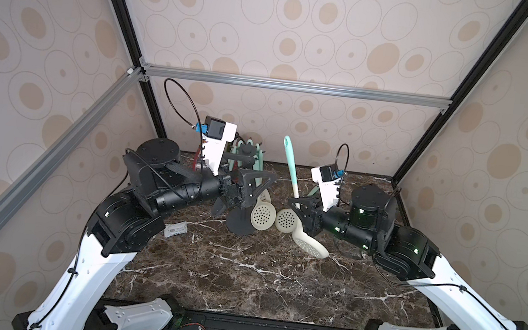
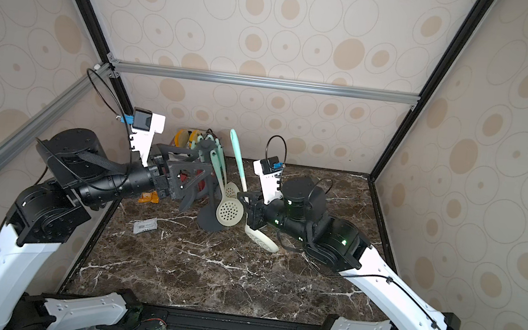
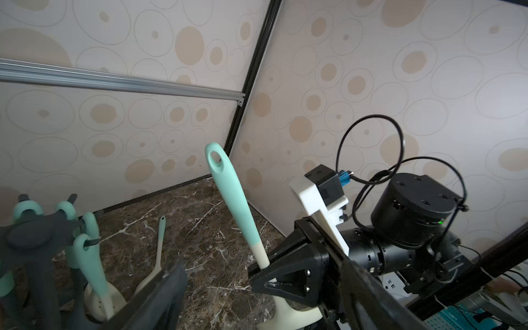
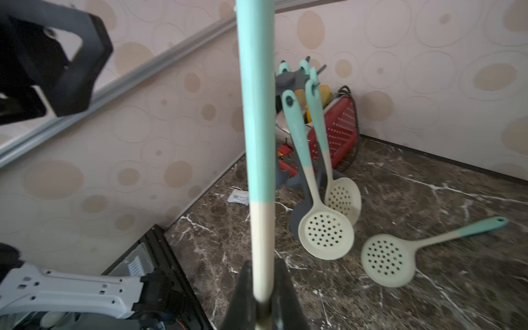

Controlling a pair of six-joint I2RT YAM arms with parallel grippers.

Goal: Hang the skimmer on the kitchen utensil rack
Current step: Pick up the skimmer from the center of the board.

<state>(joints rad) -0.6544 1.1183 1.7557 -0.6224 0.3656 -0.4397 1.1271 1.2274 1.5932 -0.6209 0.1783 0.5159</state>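
Note:
A skimmer with a teal and cream handle (image 1: 291,167) stands nearly upright, its pale slotted head (image 1: 313,244) well above the marble. My right gripper (image 4: 263,288) is shut on the cream neck of the handle (image 4: 257,114); in the left wrist view it clamps the handle (image 3: 234,200) just above the head. My left gripper (image 1: 245,192) is open, its fingers spread wide to the left of the skimmer and holding nothing. The kitchen utensil rack (image 1: 247,151) stands at the back left, dark grey, with other teal-handled skimmers (image 4: 325,234) hanging from its hooks.
Another skimmer (image 4: 385,257) lies flat on the marble table (image 1: 258,285) near the rack's round base (image 1: 240,223). A red basket (image 4: 337,128) sits behind the rack by the wall. A small paper label (image 1: 176,228) lies at the left.

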